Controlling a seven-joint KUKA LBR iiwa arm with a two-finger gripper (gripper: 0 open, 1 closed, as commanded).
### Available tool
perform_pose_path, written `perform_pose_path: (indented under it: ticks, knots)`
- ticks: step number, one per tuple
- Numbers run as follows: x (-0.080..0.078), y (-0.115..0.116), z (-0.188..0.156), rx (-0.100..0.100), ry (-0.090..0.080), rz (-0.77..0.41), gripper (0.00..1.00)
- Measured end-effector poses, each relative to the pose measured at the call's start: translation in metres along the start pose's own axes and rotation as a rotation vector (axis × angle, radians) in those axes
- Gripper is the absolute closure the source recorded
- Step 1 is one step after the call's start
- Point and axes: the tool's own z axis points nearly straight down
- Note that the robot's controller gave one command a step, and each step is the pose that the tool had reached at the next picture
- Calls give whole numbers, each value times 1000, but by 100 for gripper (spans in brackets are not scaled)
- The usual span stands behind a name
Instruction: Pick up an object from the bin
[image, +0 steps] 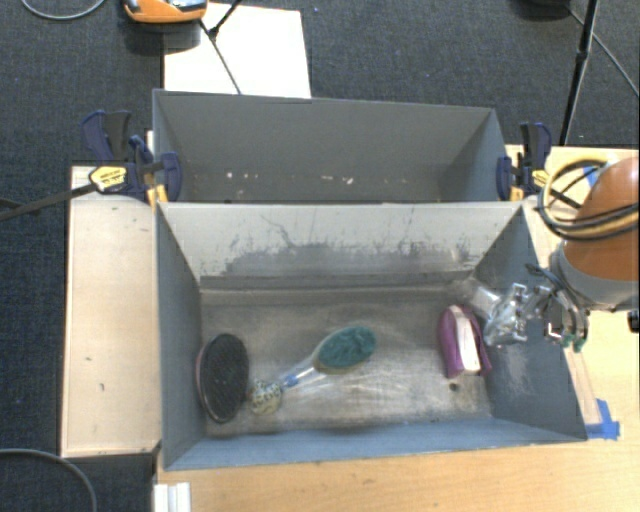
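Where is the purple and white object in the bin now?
In the camera view the purple and white object lies at the right of the bin floor, just left of the gripper, with the teal-headed brush farther left.

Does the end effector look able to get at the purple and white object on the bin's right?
Probably yes: the end effector is beside the purple and white object, nothing lies over it, though the bin wall is close.

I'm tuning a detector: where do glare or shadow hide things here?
Camera view: sheen on the bin floor washes out the clear handle of the teal brush; the black brush blends into shadow by the left wall; the purple item by the gripper reads plainly.
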Motion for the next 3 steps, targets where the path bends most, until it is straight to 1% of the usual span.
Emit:
perform_pose_path:
  ticks: [1, 2, 3]
  knots:
    - [-1, 1, -1, -1, -4, -5, 0]
    - [-39, 34, 71, -6, -28, -38, 0]
    - [-40, 33, 73, -4, -33, -41, 100]
